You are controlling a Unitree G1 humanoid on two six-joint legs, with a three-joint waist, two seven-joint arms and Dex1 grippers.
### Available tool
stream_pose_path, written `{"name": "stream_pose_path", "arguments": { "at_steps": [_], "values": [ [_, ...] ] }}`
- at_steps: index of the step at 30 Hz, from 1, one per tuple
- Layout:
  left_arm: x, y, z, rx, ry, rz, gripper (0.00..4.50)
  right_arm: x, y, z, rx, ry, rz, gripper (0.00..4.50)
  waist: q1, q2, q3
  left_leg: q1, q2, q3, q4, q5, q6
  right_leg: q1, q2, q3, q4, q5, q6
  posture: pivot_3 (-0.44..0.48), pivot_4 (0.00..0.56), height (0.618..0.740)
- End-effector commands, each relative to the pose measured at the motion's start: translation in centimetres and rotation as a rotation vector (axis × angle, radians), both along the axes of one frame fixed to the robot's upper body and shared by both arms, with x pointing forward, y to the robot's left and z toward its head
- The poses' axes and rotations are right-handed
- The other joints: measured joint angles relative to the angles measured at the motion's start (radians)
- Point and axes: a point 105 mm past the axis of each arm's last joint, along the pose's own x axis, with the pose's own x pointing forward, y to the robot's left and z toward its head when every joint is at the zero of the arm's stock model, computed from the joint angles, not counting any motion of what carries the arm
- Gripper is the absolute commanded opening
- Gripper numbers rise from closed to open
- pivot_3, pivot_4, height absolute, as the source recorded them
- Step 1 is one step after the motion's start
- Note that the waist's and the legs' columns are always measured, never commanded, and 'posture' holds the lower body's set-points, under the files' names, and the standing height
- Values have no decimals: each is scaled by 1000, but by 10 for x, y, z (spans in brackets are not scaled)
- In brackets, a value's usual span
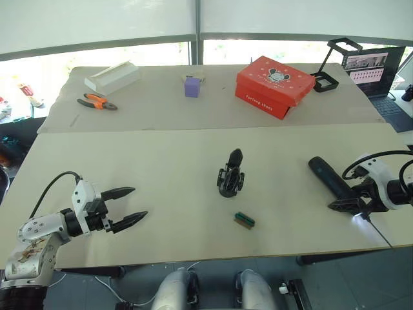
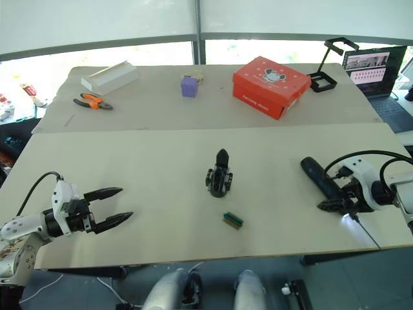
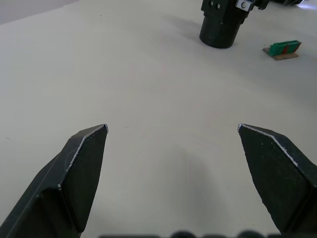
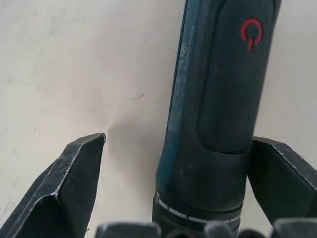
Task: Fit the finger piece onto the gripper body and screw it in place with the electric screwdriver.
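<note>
The gripper body (image 1: 230, 175) stands upright at the table's middle, and its rounded base (image 3: 220, 27) shows in the left wrist view. A pointed black finger (image 1: 235, 157) sticks up from it; I cannot tell whether this is the finger piece. The electric screwdriver (image 1: 330, 179) lies on the table at the right, its thin bit (image 1: 377, 234) pointing toward the front edge. My right gripper (image 1: 352, 199) is open around the screwdriver (image 4: 218, 99), which rests against one finger (image 4: 282, 173) and is apart from the other. At the front left, my left gripper (image 1: 132, 203) is open and holds nothing.
A small green-and-brown block (image 1: 244, 220) lies just in front of the gripper body. On the far table are a red box (image 1: 274, 86), a purple block (image 1: 191, 86), orange pliers (image 1: 97, 101) and a white box (image 1: 112, 76). A laptop (image 1: 377, 71) is at the far right.
</note>
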Motion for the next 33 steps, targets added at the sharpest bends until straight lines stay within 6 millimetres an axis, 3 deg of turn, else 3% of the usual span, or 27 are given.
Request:
{"name": "stream_pose_path", "arguments": {
  "at_steps": [1,5,8,11,16,25,28,33],
  "values": [
    [6,10,14,43,-86,48,4500,-5,-4,40,-9,-145,87,4457,6,1,0,0,0,0,0,0,0,0,0,0,1,0,0,0,150,740],
    [7,25,16,116,-126,96,4500,-31,41,94,209,-489,504,4457,11,2,0,0,0,2,-1,4,6,1,3,0,1,0,0,0,150,740],
    [5,35,15,149,-130,121,4500,-44,57,108,244,-640,617,4457,7,1,0,5,2,2,-1,4,4,7,6,0,-1,0,0,0,150,740],
    [6,45,18,186,-174,169,4500,-54,86,112,312,-730,711,4457,9,0,1,10,2,0,-2,-1,-2,10,4,-1,-2,0,0,0,150,740],
    [-4,48,15,190,-167,194,4500,-66,112,80,292,-737,843,4457,18,-1,0,10,1,-1,-2,-2,-1,6,0,0,-2,0,0,0,150,740],
    [-7,46,14,175,-163,201,4500,-64,107,71,321,-758,803,4457,22,-1,1,10,0,-1,-1,-2,-2,8,0,0,-2,1,0,0,150,740],
    [-7,46,14,173,-166,198,4500,-68,105,67,334,-694,787,4457,22,-1,1,10,0,-1,-1,-2,-2,7,0,0,-1,1,0,0,150,740],
    [-6,45,13,169,-171,195,4500,-73,108,71,360,-662,787,4457,21,-1,1,10,0,-1,-1,-2,-1,9,1,0,-1,1,0,0,150,740]
  ]
}}
